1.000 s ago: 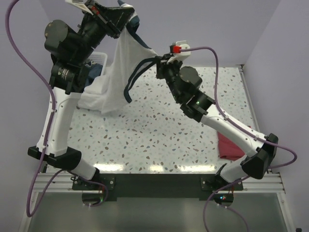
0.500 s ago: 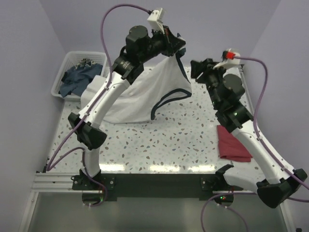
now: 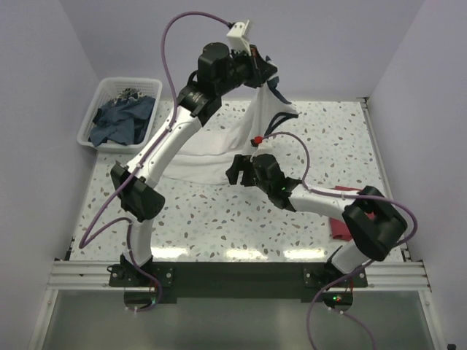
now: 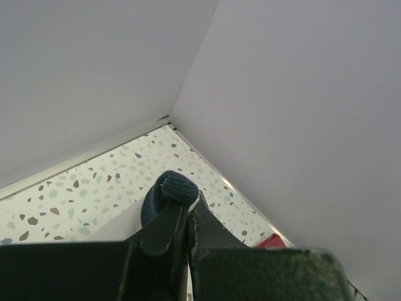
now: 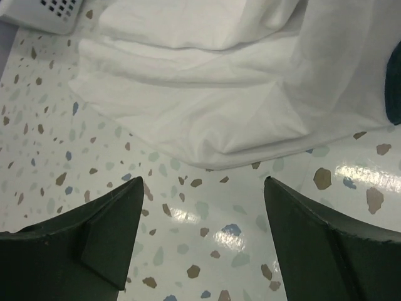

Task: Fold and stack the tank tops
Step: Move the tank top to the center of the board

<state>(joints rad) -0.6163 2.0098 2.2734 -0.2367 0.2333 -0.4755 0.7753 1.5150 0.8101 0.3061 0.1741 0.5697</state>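
Observation:
My left gripper [image 3: 264, 73] is raised high at the back, shut on the navy-trimmed edge [image 4: 178, 188] of the white tank top [image 3: 219, 149]. The top hangs from it, and its lower part lies bunched on the speckled table [image 3: 211, 219]. My right gripper [image 3: 237, 170] is low over the table just in front of the cloth's lower edge. It is open with nothing between its fingers [image 5: 113, 232]; the white folds [image 5: 207, 94] lie just beyond them. The dark red tank top [image 3: 336, 228] lies at the right, mostly hidden behind my right arm. A corner of it [image 4: 273, 241] shows in the left wrist view.
A white basket [image 3: 93, 117] holding dark blue clothes stands at the back left, and its corner [image 5: 44, 12] shows in the right wrist view. Lilac walls close in the table at the back and both sides.
My right gripper let go of the white top, opened, and swung down low over the table by the cloth's lower edge. The left arm carried the top from the back left to back centre.

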